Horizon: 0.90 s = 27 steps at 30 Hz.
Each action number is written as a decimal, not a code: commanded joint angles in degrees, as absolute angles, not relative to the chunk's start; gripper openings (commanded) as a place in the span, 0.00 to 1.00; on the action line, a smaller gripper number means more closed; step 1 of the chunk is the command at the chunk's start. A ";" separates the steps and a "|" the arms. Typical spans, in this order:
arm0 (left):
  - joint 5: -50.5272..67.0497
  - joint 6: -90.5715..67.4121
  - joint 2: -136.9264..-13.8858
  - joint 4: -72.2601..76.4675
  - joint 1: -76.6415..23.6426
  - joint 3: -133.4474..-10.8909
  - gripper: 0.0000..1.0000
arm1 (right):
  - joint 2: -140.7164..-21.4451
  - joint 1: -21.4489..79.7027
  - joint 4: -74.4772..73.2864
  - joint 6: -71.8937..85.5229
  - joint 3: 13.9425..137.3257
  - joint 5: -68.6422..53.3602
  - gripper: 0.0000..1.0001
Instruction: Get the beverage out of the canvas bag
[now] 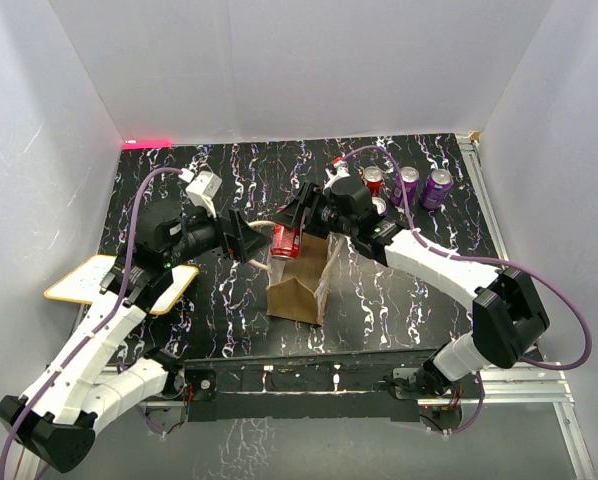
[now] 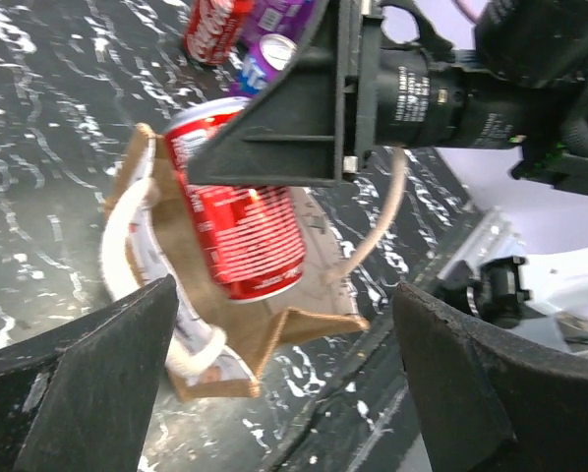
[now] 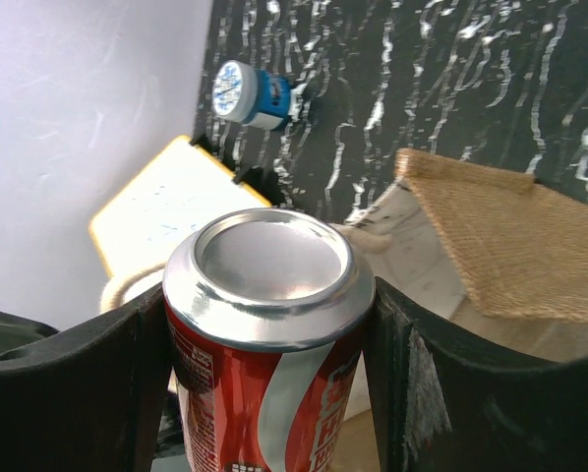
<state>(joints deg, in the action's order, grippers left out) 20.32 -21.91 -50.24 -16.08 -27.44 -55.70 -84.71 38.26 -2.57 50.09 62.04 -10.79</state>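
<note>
The beverage, a red soda can [image 1: 286, 241], hangs over the open mouth of the tan canvas bag [image 1: 297, 290], which stands mid-table. My right gripper [image 1: 291, 230] is shut on the can; in the right wrist view its black fingers [image 3: 422, 393] press both sides of the can [image 3: 264, 344], whose plain silver end faces the camera. The bag's burlap edge [image 3: 510, 236] lies behind. My left gripper [image 1: 251, 240] stands open just left of the can, holding nothing. In the left wrist view the can [image 2: 240, 221] and bag [image 2: 274, 334] sit beyond the wide-apart jaws of the left gripper [image 2: 284, 295].
One red can [image 1: 373, 180] and three purple cans [image 1: 407, 185] [image 1: 438, 188] stand at the back right. A flat yellow-edged white board [image 1: 119, 283] lies at the left under my left arm. White walls enclose the table on three sides.
</note>
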 commanded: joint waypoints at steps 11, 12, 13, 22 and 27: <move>27.28 -33.92 -58.82 -7.22 -27.98 -53.17 0.88 | -80.77 38.38 13.03 59.08 66.00 -17.43 0.08; 27.94 -34.11 -59.61 -7.14 -28.15 -53.32 0.88 | -80.89 38.39 13.04 58.65 66.15 -17.74 0.08; 28.78 -34.32 -60.27 -6.94 -28.28 -53.42 0.88 | -81.01 38.38 13.09 57.53 66.43 -18.30 0.08; 30.64 -39.96 -64.18 -1.48 -28.48 -52.86 0.83 | -81.33 38.27 8.05 50.39 69.83 -21.66 0.08; 35.76 -41.18 -66.89 2.89 -28.47 -53.32 0.86 | -81.67 38.29 4.93 43.45 72.16 -24.04 0.08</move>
<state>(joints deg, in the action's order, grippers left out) 30.13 -39.29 -65.98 -2.17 -28.25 -52.58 -84.68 38.20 1.13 49.36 66.15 -20.29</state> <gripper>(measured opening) 0.838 0.679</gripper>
